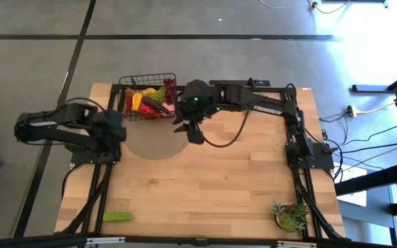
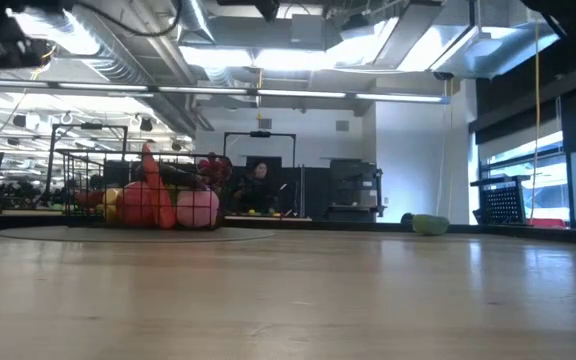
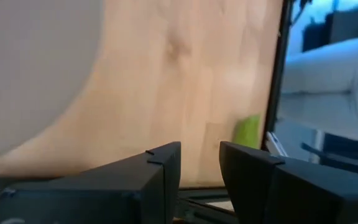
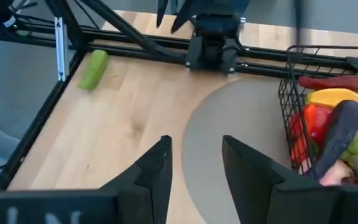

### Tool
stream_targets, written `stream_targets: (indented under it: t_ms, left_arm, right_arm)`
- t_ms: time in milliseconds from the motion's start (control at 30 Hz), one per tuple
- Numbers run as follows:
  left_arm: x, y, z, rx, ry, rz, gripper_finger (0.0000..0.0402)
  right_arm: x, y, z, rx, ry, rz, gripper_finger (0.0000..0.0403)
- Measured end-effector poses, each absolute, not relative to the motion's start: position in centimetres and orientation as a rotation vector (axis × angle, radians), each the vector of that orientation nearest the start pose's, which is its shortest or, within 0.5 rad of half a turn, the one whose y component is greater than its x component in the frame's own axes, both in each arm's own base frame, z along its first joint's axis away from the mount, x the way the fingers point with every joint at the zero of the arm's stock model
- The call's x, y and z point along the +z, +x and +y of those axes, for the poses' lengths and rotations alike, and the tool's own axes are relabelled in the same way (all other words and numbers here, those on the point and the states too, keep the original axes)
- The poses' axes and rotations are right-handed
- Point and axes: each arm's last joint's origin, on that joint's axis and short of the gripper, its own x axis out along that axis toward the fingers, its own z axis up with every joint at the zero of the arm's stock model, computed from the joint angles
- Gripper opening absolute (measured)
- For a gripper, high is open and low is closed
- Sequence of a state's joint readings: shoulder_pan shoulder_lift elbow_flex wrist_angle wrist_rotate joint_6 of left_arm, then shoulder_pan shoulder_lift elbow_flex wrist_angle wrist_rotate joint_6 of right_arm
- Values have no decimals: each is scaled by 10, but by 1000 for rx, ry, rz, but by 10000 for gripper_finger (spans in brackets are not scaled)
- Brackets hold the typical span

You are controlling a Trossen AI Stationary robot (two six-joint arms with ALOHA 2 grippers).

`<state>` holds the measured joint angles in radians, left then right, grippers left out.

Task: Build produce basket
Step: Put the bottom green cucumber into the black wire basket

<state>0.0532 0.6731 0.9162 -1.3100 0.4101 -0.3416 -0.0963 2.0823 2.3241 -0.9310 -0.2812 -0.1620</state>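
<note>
A small rectangular black wire-mesh basket [image 1: 149, 96] sits on a round grey mat [image 1: 154, 143] near the far edge of the light wooden counter [image 1: 219, 179], toward its left side. It is packed with toy produce [image 1: 151, 98]: a yellow lemon, red and orange fruits, green grapes, a red chili and a dark purple eggplant [image 4: 340, 134] lying across the top. One green toy cucumber [image 1: 117, 216] lies alone at the near left corner of the counter. The right end effector [image 4: 194, 165] hovers above the mat just beside the basket, its two dark fingers partly open with nothing between them. The left end effector [image 3: 199, 171] hangs over the left edge of the counter, fingers also partly apart and empty. A spiky green potted plant [image 1: 291, 216] stands at the near right corner.
</note>
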Motion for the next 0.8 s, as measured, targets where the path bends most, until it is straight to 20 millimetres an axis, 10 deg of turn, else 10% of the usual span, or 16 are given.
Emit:
stream_targets:
  t_ms: [800]
  left_arm:
    - [247, 129, -120, -214, -764, 1387, 100]
  right_arm:
    - [412, 402, -13, 285, 13, 802, 133]
